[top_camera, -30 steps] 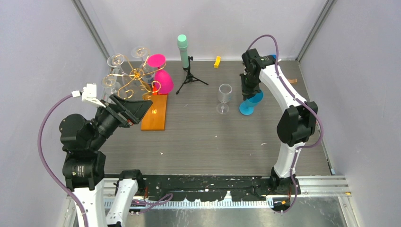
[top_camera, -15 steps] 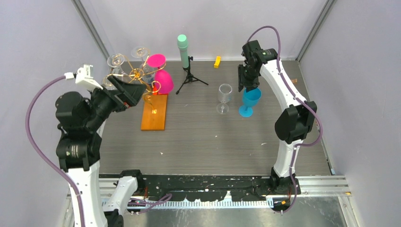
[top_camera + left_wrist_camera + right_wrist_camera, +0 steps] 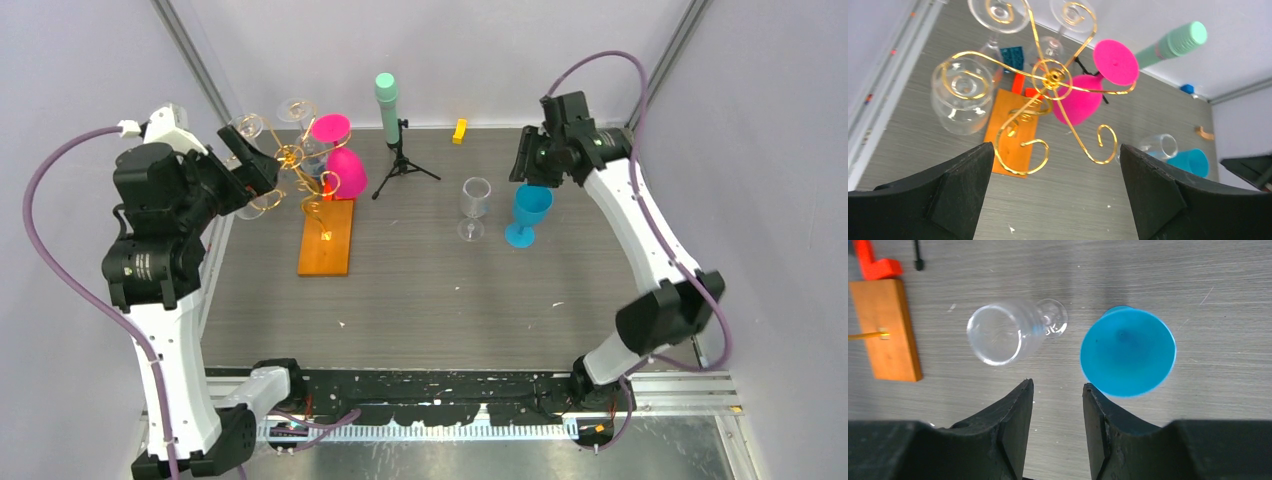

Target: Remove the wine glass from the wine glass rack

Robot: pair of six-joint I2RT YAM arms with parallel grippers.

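The wine glass rack (image 3: pixel 290 160), gold wire with scroll arms, stands on an orange wooden base (image 3: pixel 328 240) at the back left. Clear glasses (image 3: pixel 962 97) and a pink glass (image 3: pixel 1079 102) hang from it. My left gripper (image 3: pixel 250 165) is raised beside the rack's left side, wide open and empty. In the left wrist view the gripper (image 3: pixel 1056 146) looks down on the rack's centre (image 3: pixel 1052 77). My right gripper (image 3: pixel 530 165) is open and empty, above a blue glass (image 3: pixel 1128 351) and a clear glass (image 3: pixel 1008 332) that stand on the table.
A black tripod with a mint-green cylinder (image 3: pixel 390 115) stands right of the rack. A yellow block (image 3: pixel 459 130) lies by the back wall. A red piece (image 3: pixel 873 262) sits at the base's far end. Grey walls close in both sides.
My left arm has swung back left, to the rack's top. My right gripper has let go of the blue glass, now upright, and lifted up.
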